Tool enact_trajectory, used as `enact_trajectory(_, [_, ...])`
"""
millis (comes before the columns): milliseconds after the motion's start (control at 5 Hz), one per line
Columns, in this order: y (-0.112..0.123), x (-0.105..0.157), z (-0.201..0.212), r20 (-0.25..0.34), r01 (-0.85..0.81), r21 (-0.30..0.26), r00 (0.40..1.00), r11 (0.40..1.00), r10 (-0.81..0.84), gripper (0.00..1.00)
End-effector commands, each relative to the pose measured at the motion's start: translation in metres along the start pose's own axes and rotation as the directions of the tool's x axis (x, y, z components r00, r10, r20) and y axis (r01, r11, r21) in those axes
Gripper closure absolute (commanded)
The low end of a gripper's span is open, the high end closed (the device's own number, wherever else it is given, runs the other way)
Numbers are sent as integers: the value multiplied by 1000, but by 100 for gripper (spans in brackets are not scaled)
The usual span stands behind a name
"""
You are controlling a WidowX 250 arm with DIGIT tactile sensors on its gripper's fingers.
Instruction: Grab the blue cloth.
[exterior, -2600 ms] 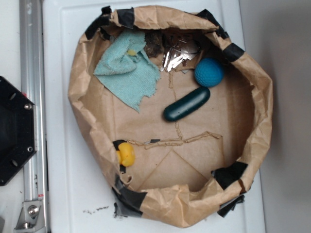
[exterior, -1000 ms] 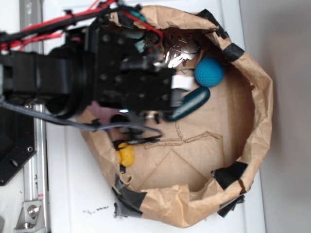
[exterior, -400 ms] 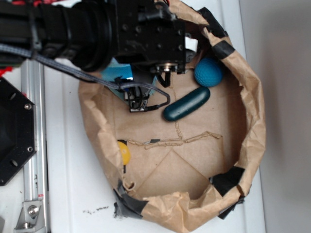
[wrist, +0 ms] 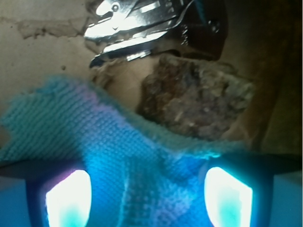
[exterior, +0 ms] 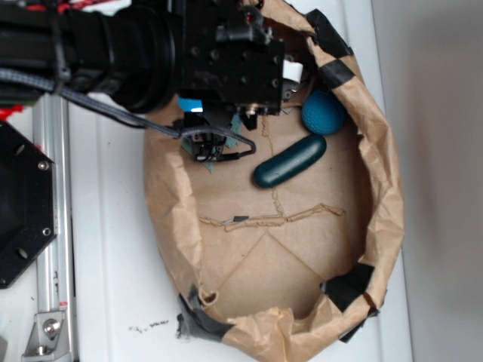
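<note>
1. Exterior view: the arm covered the far-left of the paper bag [exterior: 385, 188]; only scraps of the blue cloth [exterior: 190, 105] showed beneath it. Capsule case [exterior: 290, 161] and ball [exterior: 324, 111] lay to the right.
2. Wrist view: the blue cloth [wrist: 90, 137] bunched between the gripper [wrist: 148, 191] pads, fingers spread either side, not clenched. Keys [wrist: 132, 23] lay beyond. Best to close squarely on the fold.

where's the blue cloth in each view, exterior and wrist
Exterior: blue cloth shows only as small patches under the arm, upper left inside the paper bag.
Wrist: it fills the lower half of the picture, between the glowing pads.
Shared landmark: none certain; the metal keys show only in the wrist view.
</note>
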State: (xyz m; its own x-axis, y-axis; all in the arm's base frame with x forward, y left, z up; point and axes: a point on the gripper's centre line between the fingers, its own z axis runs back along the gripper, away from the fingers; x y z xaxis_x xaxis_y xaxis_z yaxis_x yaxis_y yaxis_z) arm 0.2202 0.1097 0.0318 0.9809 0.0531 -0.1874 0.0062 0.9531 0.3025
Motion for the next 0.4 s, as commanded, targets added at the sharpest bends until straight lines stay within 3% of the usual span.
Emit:
enact_trajectory(0, [9, -16, -10, -37, -56, 42, 998, 998, 58, 100])
enact_trajectory(200, [8, -16, -10, -32, -47, 39, 998, 998, 48, 100])
